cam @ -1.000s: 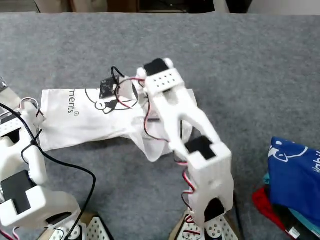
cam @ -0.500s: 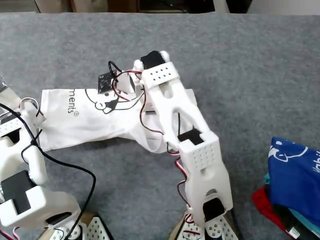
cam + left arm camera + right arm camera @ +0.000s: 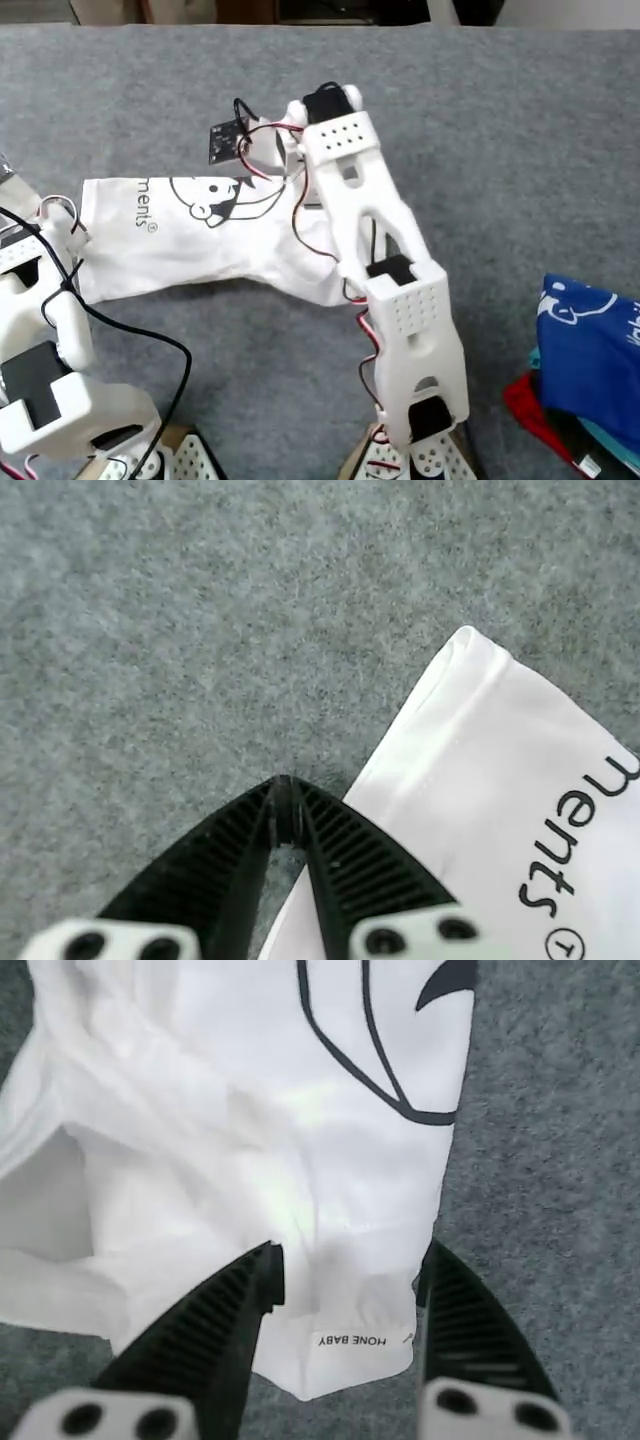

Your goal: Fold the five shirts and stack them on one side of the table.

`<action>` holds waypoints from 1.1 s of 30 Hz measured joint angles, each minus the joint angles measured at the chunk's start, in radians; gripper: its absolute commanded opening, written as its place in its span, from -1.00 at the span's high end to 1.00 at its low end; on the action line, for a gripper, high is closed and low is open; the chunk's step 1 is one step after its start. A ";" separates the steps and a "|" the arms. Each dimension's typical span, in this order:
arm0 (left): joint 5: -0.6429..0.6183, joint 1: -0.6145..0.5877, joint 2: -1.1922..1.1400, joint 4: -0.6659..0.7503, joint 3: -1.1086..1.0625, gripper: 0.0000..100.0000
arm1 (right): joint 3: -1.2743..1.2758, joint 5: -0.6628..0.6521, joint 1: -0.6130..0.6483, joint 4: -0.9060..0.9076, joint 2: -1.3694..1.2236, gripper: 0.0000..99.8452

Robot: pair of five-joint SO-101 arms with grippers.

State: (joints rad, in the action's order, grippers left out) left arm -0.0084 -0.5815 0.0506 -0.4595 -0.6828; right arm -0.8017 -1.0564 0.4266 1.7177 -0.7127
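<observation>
White, hole-dotted arms (image 3: pixel 408 315), apparently black motors, red and black cables; ribbed black pincer fingers (image 3: pixel 205 1320).

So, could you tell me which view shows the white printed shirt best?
The high view: the white printed shirt lies nearly whole on the grey table, partly under the right arm. The left wrist view shows one corner beside the left gripper; the right wrist view, its labelled edge inside the open right gripper.
</observation>
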 measured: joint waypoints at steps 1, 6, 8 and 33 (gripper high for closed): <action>0.000 0.000 0.000 0.000 0.000 0.96 | -0.014 -0.002 0.003 0.003 0.000 0.54; 0.000 0.000 0.000 0.000 0.000 0.96 | -0.075 -0.003 0.005 0.029 0.000 0.60; 0.000 0.000 0.000 0.000 0.000 0.96 | -0.094 0.005 0.005 0.046 0.000 0.69; 0.000 0.000 0.000 0.000 0.000 0.96 | 0.764 0.236 0.003 -0.041 0.694 0.99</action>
State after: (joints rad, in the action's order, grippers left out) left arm -0.0084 -0.5815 0.0506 -0.4595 -0.6828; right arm -0.0376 -0.8201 0.4296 1.6763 -0.0192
